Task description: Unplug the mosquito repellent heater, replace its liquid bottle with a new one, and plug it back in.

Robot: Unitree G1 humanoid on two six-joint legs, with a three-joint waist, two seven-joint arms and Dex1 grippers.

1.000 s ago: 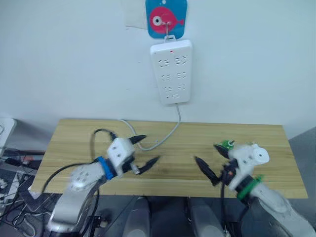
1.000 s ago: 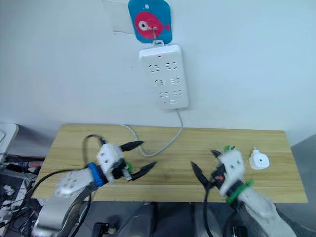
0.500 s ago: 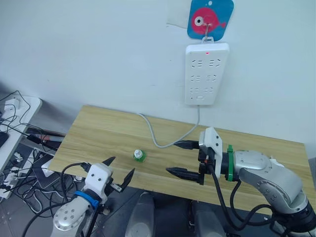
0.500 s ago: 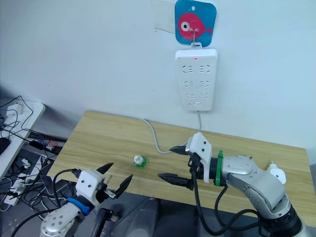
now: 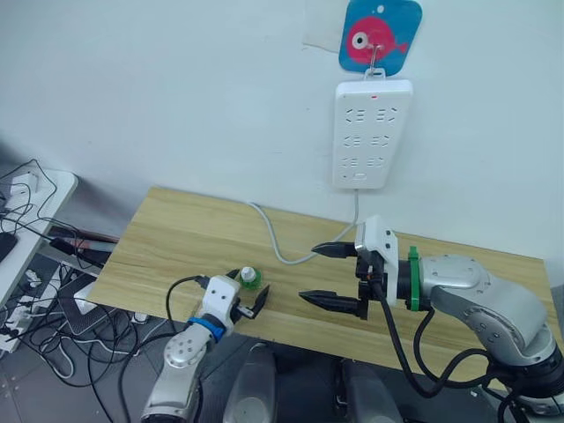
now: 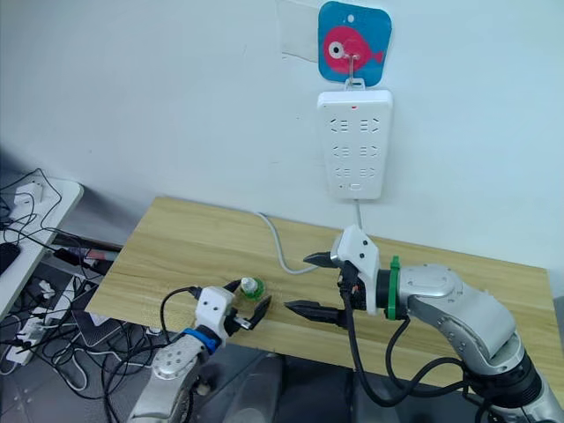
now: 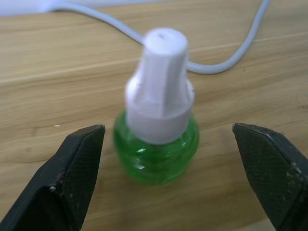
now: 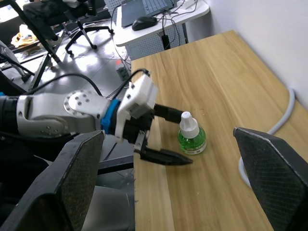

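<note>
In the left eye view, a wooden tabletop (image 5: 167,242) stood against a white wall, and a white power strip (image 5: 372,134) hung on that wall below a blue plaque with a pink fish (image 5: 380,35). A grey-white cable (image 5: 282,251) ran from the strip down across the wood. Near the tabletop's front edge stood a small green liquid bottle (image 5: 250,279) with a white cap, upright. The left claw (image 5: 248,291) sat at that bottle with its two black fingers spread wide, one on each side of it; contact could not be told from here. The right claw (image 5: 328,276) hovered to the right of the bottle, well apart from it, fingers wide open and holding nothing. The mosquito repellent heater could not be made out in this view.

The right eye view showed the same layout, the bottle between the left claw's fingers at the near edge.

In the left wrist view, the bottle filled the middle, standing upright on the wood with the cable passing behind it. The two black fingertips (image 7: 72,178) stood to either side with clear wood between each and the green glass, so the open claw touched nothing.

In the right wrist view, the right claw's own fingers (image 8: 79,173) were spread far apart and empty. Beyond them the left claw bracketed the bottle near the tabletop's edge, with office chairs (image 8: 72,24) and a desk behind.
</note>
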